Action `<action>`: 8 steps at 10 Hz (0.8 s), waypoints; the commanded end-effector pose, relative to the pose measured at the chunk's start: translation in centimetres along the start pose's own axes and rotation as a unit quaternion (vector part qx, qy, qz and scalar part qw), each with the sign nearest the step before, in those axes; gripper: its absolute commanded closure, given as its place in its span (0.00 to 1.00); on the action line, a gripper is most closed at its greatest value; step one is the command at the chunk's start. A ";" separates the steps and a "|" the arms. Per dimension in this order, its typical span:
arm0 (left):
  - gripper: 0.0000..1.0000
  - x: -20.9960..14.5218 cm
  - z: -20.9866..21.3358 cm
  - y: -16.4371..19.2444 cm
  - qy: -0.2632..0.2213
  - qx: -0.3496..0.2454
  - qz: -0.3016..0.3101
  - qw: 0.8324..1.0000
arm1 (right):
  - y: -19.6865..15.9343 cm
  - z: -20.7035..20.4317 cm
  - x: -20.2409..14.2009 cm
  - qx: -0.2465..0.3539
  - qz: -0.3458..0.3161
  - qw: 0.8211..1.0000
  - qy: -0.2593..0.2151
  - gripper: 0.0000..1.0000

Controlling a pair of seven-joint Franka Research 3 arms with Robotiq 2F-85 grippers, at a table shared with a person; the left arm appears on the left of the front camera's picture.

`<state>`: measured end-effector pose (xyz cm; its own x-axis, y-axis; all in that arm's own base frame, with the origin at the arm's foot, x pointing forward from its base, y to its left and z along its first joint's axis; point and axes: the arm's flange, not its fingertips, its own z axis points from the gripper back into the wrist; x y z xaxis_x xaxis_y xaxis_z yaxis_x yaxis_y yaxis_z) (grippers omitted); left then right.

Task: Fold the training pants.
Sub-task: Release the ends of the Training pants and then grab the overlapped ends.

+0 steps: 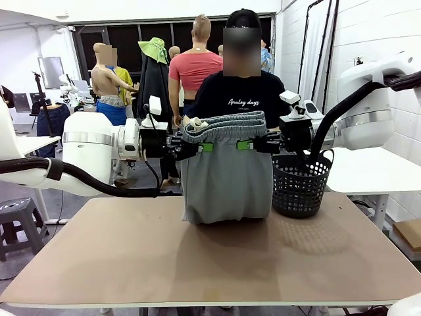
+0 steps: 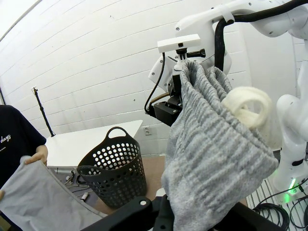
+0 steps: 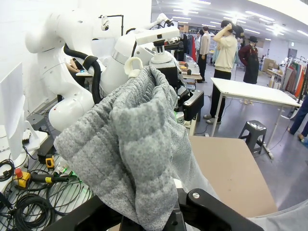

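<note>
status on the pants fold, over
Left gripper, right gripper: both shut on the training pants at the waistband. Cloth hangs between them, lower end held by the person behind the table. Black basket close by the right gripper.

A white painted brick wall runs along one side of the room, and a white table stands against it. At the far end, dark windows sit under a white ceiling. A brown tabletop fills the middle, evenly lit from above. On the other side the room opens into a hall under rows of ceiling lights. There a second white table, a grey stool and a rack of clothes stand on a smooth grey floor. Cables lie tangled by the wall.
</note>
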<state>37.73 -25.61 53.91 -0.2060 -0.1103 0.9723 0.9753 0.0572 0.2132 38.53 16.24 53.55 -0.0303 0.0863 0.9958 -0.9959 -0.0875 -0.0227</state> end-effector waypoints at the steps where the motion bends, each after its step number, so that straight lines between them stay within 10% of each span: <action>1: 1.00 0.0 0.1 -0.3 -0.017 0.005 -0.008 1.000 | 0.0 -0.2 0.2 0.000 -0.001 1.000 -0.012 1.00; 8: 1.00 0.0 0.1 -0.3 -0.017 0.005 -0.008 1.000 | 0.0 -0.2 0.2 0.000 -0.001 1.000 -0.012 1.00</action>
<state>37.73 -25.61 53.91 -0.2061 -0.1102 0.9723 0.9753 0.0571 0.2132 38.53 16.24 53.55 -0.0303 0.0863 0.9958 -0.9959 -0.0875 -0.0227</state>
